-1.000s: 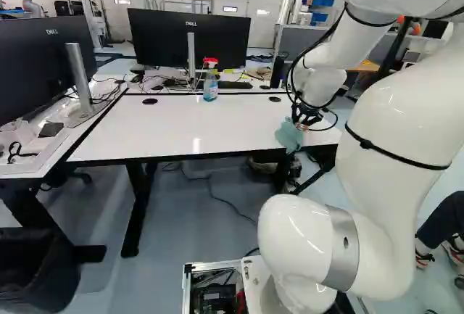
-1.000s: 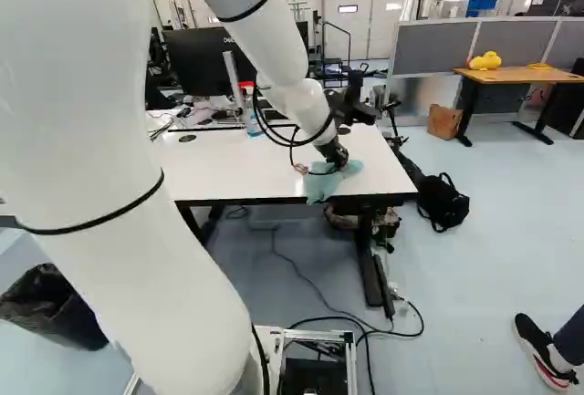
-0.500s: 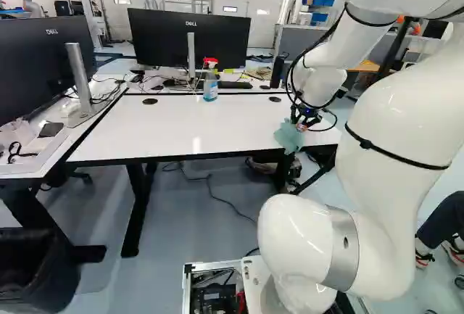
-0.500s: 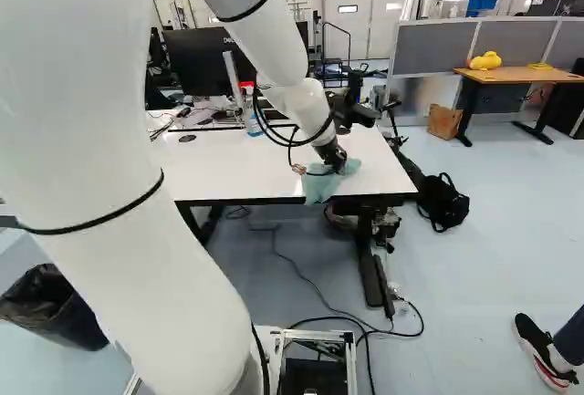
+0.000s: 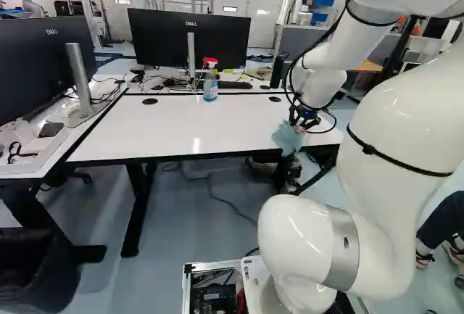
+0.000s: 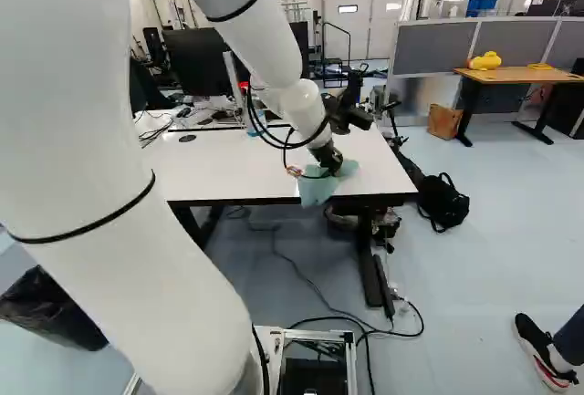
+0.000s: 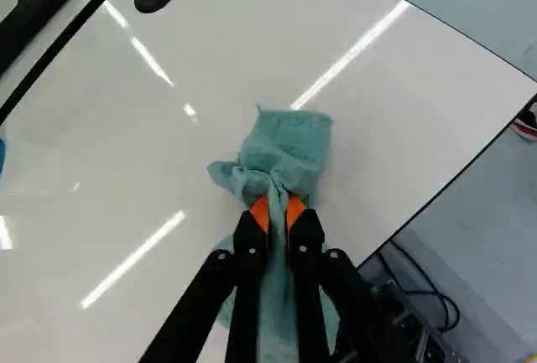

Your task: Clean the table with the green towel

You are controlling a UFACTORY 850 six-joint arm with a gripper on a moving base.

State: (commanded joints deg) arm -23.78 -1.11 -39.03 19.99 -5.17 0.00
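A plain teal-green towel [image 7: 289, 141] on a white tabletop [image 5: 196, 129] edged in black. Black claw [image 5: 300, 126], orange pads [image 7: 259, 213]. Near the far edge, a blue spray bottle [image 5: 210, 89] with red top. White arm [image 5: 402, 111], black bands.

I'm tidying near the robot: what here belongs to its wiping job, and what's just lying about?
Job: green towel, gripper holding it, white table; possibly the spray bottle.
Lying about: black bag, brown bag, keyboard.
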